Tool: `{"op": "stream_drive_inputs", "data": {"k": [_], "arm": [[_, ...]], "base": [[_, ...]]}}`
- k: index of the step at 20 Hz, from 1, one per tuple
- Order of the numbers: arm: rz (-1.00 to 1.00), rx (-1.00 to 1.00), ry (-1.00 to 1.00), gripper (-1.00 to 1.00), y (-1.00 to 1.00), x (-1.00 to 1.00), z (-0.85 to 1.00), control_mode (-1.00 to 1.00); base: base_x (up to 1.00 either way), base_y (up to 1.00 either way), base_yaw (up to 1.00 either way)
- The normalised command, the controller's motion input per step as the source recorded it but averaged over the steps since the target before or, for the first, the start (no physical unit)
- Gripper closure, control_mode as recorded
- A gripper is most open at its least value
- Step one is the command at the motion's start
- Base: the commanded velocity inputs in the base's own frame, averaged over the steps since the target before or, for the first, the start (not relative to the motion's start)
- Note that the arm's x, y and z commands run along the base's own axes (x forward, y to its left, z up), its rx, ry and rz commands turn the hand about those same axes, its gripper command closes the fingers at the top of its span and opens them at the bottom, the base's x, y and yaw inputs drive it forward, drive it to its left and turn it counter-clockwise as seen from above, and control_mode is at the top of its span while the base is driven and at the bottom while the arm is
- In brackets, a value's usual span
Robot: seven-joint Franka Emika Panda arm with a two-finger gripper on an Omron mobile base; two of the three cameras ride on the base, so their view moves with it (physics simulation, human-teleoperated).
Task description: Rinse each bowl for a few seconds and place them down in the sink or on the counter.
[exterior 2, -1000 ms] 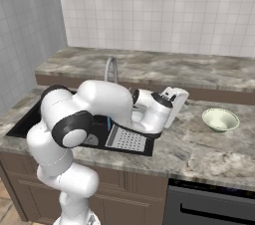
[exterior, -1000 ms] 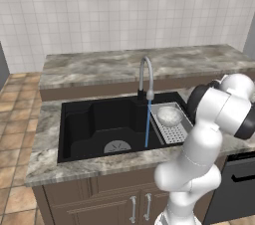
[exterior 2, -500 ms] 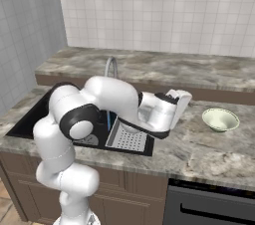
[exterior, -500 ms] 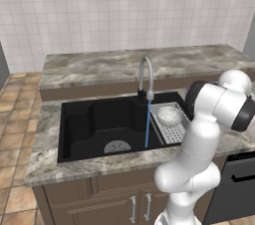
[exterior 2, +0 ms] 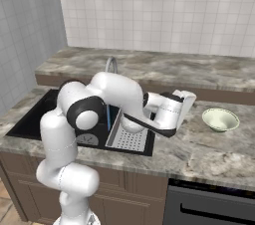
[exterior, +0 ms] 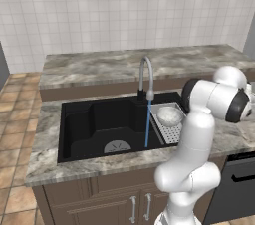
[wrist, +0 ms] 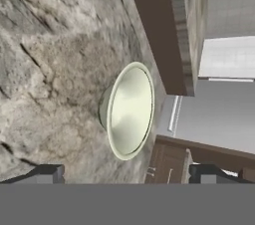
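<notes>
Faucet (exterior: pixel 145 72) running | grey bowl (exterior: pixel 170 116) in tray (exterior: pixel 172 132) | green bowl (exterior 2: pixel 220 119) on counter (exterior 2: pixel 199 149)

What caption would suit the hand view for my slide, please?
Open gripper faces the cream bowl with green inside, which sits on the marbled counter.

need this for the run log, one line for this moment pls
gripper: open, empty, facing cream bowl | cream bowl: on counter | grey bowl: on tray | faucet: running

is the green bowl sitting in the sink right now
No, the green bowl sits upright on the counter, well to the right of the sink.
</notes>
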Motion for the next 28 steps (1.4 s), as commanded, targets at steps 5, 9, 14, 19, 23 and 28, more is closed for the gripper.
{"op": "stream_drive_inputs", "data": {"k": [5,9,14,19,23,28], "arm": [[0.02,0.02,0.04,-1.0,-0.21,0.08,0.0,-1.0],[0.04,0.03,0.07,-1.0,-0.12,0.09,-0.03,-1.0],[0.06,0.06,0.09,-1.0,-0.1,0.14,-0.07,-1.0],[0.06,0.04,0.04,-1.0,-0.09,0.16,-0.04,-1.0],[0.05,0.0,0.0,-1.0,-0.05,0.19,-0.04,-1.0],[0.05,0.0,0.0,-1.0,-0.07,0.25,-0.03,-1.0]], "base": [[0.0,0.0,0.0],[0.0,0.0,0.0],[0.0,0.0,0.0],[0.0,0.0,0.0],[0.0,0.0,0.0],[0.0,0.0,0.0]]}}
